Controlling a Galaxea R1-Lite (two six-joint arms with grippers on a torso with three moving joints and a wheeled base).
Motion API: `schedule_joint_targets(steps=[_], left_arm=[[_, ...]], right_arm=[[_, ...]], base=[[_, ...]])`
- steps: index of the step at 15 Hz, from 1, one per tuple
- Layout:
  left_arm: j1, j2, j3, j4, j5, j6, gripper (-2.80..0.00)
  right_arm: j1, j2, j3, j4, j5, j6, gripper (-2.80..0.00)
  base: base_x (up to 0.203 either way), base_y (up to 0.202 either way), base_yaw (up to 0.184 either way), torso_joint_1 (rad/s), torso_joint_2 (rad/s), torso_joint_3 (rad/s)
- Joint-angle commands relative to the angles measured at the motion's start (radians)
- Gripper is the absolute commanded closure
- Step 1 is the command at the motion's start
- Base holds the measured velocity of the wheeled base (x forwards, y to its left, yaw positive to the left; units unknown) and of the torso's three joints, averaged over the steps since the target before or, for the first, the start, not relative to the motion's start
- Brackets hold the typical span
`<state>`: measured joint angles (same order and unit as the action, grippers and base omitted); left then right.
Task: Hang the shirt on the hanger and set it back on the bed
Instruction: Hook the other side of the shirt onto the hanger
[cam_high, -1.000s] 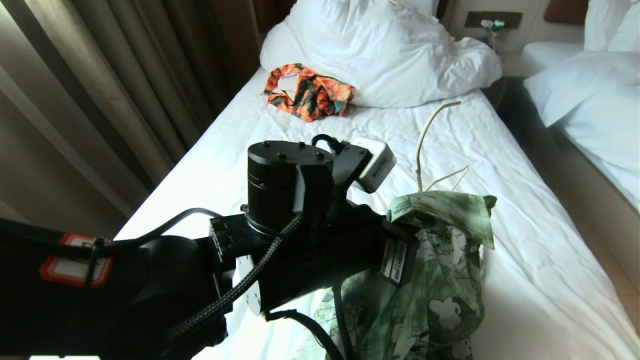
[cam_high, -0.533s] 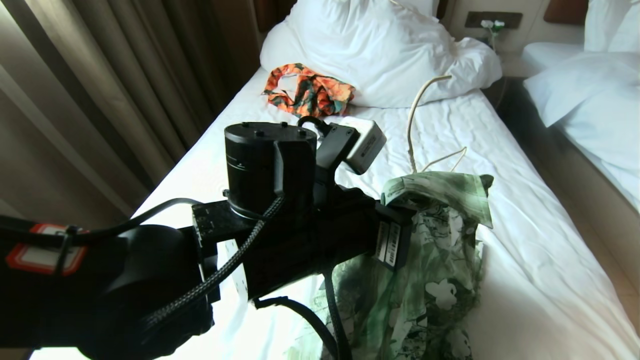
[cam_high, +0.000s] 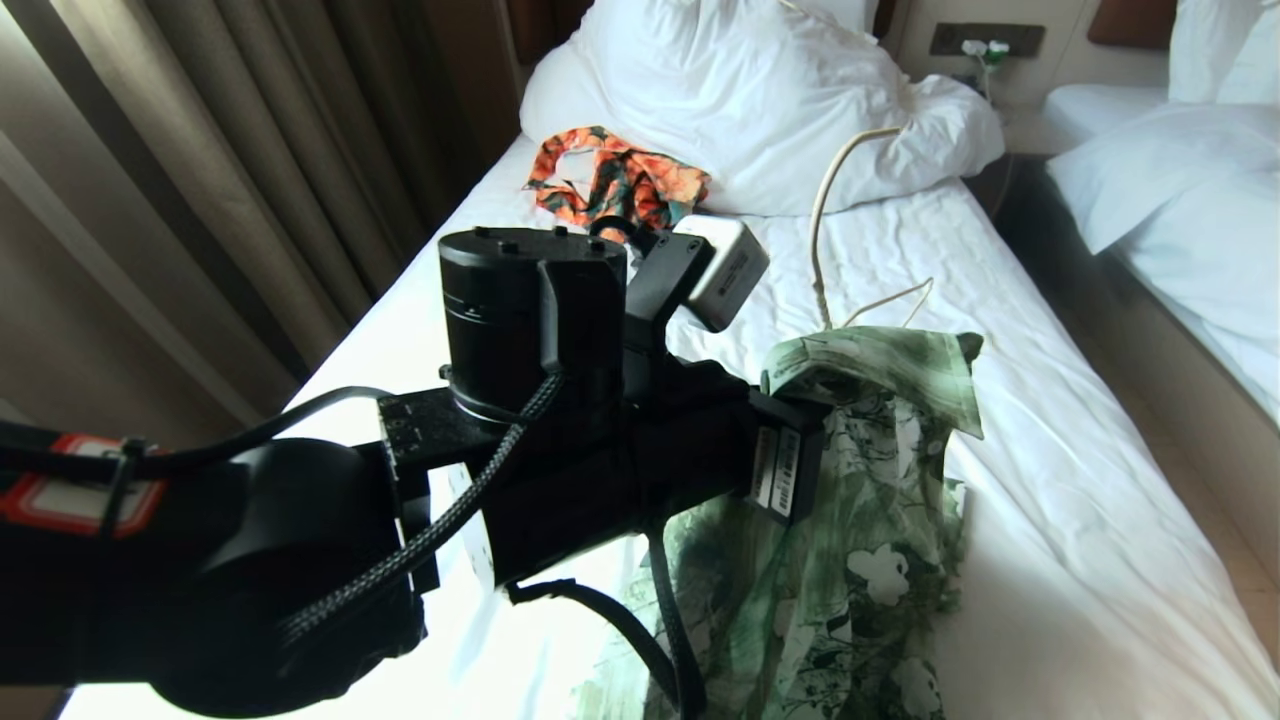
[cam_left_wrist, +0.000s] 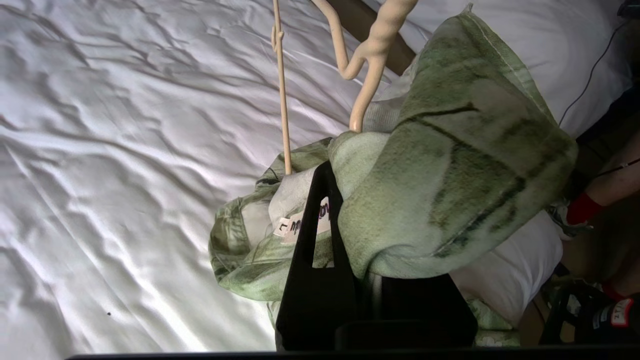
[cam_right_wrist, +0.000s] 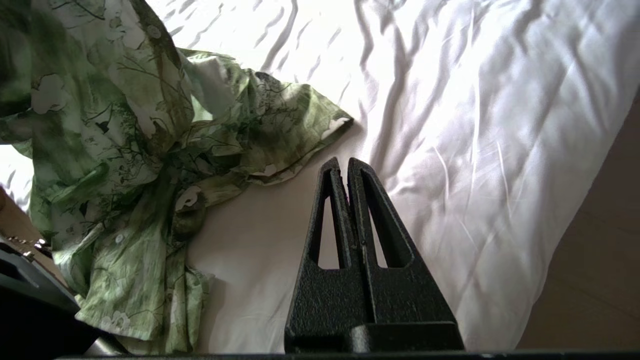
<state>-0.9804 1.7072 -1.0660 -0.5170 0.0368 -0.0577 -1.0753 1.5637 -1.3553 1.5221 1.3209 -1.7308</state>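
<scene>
Gripping the shirt (cam_high: 870, 520) at its collar, the left gripper (cam_left_wrist: 345, 200) holds it above the bed (cam_high: 1050, 520).
The hanger (cam_high: 825, 250) pokes out above; the right gripper (cam_right_wrist: 346, 167), pinched empty, hovers near the bed's edge.

Left arm (cam_high: 560, 430) holds green shirt (cam_high: 860, 540) aloft over bed (cam_high: 1050, 500); hanger (cam_high: 830, 230) hook protrudes above.

on my left i see long brown curtains (cam_high: 200, 170) hanging in folds down to the floor, with daylight falling bright across the white bedding. at the far end there's a dark wooden headboard (cam_high: 540, 25) and a wall panel (cam_high: 985, 38) with a small flower beside it. to my right stands a second bed (cam_high: 1180, 180) with a folded white duvet, across a narrow strip of brown floor (cam_high: 1240, 570).
</scene>
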Motion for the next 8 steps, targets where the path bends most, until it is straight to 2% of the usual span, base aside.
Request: schedule_joint_targets(steps=[1, 5, 8], left_arm=[[0.0, 0.002, 0.001, -0.006, -0.001, -0.001, 0.0], [0.0, -0.001, 0.004, -0.006, 0.0, -0.001, 0.0], [0.0, -0.009, 0.005, -0.006, 0.003, -0.001, 0.0]], right_arm=[[-0.047, 0.067, -0.047, 0.008, 0.013, -0.002, 0.0], [-0.095, 0.151, -0.239, 0.008, 0.133, 0.138, 0.0], [-0.131, 0.21, -0.29, 0.008, 0.101, 0.151, 0.0]], base=[[0.0, 0.0, 0.0, 0.0, 0.0, 0.0], [0.0, 0.0, 0.0, 0.0, 0.0, 0.0], [0.0, 0.0, 0.0, 0.0, 0.0, 0.0]])
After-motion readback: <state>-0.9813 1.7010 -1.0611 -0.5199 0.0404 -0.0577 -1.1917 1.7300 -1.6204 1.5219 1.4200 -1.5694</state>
